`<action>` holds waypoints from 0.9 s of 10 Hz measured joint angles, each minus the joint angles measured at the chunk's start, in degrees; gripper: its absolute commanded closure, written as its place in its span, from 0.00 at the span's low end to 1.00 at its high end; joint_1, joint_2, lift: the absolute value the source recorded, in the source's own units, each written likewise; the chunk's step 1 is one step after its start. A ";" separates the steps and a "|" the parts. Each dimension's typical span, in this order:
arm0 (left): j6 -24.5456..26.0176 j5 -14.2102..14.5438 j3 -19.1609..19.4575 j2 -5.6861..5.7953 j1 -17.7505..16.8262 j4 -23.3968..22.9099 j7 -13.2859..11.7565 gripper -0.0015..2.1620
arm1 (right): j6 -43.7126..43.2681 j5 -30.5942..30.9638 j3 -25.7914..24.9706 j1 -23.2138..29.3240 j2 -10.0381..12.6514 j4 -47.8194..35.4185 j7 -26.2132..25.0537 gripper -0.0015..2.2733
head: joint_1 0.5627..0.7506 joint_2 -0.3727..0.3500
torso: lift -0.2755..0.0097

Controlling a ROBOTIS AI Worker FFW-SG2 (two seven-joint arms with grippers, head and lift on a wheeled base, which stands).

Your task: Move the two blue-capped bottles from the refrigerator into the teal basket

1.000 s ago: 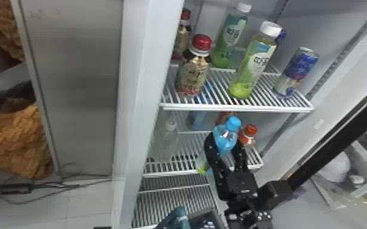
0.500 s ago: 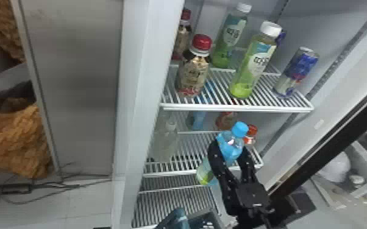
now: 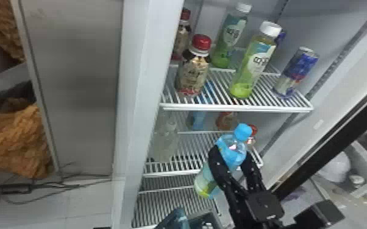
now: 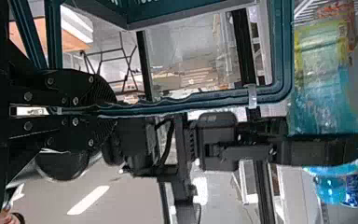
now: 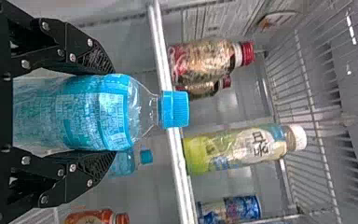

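Head view: one blue-capped bottle point(image 3: 231, 147), tilted, clamped between my right fingers point(image 3: 218, 166).
Right wrist view: second blue-capped bottle point(image 5: 122, 163), farther back in the refrigerator point(image 5: 228, 109). Left wrist view: teal basket point(image 4: 282, 46), whose handle I pinch between my left fingers point(image 4: 77, 84).

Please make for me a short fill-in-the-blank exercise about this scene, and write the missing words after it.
The right tool holds a bottle whose cap is ____.
The left tool grips the handle of the teal ____.
On the upper shelf, both green bottles have ____ caps.
Missing words: blue; basket; white.
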 measured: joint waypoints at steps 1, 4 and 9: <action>0.07 0.00 0.00 0.04 0.00 0.01 0.00 0.50 | 2.74 0.22 -0.84 2.04 0.00 -2.78 1.23 0.26 | 0.70 0.03 | 0.43; 0.11 -0.08 0.00 0.12 0.13 0.05 0.00 0.50 | 13.59 0.22 -4.42 9.43 0.01 -12.11 4.01 0.26 | 0.70 0.03 | 0.43; 0.05 -0.09 0.09 0.16 0.13 0.18 0.00 0.50 | 24.60 -0.05 -6.65 12.13 0.30 -14.55 6.28 0.26 | 0.70 0.03 | 0.43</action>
